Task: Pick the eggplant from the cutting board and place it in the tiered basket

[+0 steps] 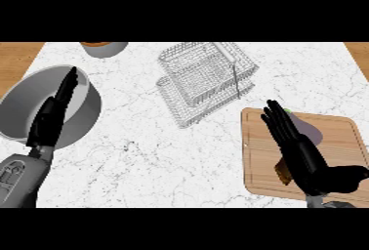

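Tiered basket (205,78) at the bench's (144,161) far middle, bowl (83,114) at left under the left hand (51,117), cutting board (338,156) at right, eggplant (311,131) on it beside the right hand (299,146), cup (104,48) at far left.

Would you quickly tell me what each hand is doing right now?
Left hand: open, holding nothing.
Right hand: open above the cutting board, holding nothing.
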`<move>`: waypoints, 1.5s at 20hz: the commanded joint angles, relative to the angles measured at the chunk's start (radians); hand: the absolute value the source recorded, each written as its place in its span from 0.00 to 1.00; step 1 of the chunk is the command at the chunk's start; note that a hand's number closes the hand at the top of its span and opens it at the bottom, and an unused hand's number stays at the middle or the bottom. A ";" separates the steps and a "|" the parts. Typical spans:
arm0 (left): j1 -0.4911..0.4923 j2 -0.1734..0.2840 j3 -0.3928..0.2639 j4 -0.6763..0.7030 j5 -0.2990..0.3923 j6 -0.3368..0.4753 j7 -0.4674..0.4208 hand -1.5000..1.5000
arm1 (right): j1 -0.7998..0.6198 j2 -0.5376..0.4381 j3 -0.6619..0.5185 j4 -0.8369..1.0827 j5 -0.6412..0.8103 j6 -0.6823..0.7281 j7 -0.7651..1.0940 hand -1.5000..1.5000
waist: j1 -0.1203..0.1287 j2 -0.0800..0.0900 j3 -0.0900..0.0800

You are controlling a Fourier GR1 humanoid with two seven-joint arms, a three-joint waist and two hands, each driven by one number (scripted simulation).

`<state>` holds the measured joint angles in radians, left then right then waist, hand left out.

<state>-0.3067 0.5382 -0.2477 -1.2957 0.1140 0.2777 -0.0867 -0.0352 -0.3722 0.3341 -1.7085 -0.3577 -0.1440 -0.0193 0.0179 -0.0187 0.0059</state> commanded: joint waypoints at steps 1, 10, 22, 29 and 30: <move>-0.018 -0.035 0.006 -0.053 0.009 -0.009 0.073 0.50 | -0.069 -0.082 -0.081 0.056 -0.079 0.162 0.026 1.00 | -0.012 0.019 -0.005; 0.039 -0.240 -0.070 -0.047 0.236 -0.152 0.156 0.50 | -0.276 -0.383 -0.261 0.492 0.018 0.232 0.116 0.00 | 0.034 0.040 -0.003; 0.100 -0.269 -0.091 -0.116 0.218 -0.118 0.204 0.50 | -0.595 -0.589 -0.022 0.505 0.280 0.696 0.141 0.00 | 0.028 0.021 -0.008; 0.027 -0.277 -0.064 -0.087 0.218 -0.115 0.242 0.50 | -0.773 -0.596 0.136 0.417 0.496 0.807 0.364 0.00 | 0.011 0.023 -0.009; 0.039 -0.256 -0.054 -0.119 0.232 -0.132 0.263 0.50 | -0.816 -0.510 0.147 0.408 0.476 0.814 0.473 0.00 | 0.017 0.020 -0.009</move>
<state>-0.2562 0.2897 -0.3072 -1.4053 0.3474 0.1402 0.1531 -0.7379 -0.9510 0.4228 -1.2724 0.0709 0.6051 0.2839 0.0381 0.0025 -0.0027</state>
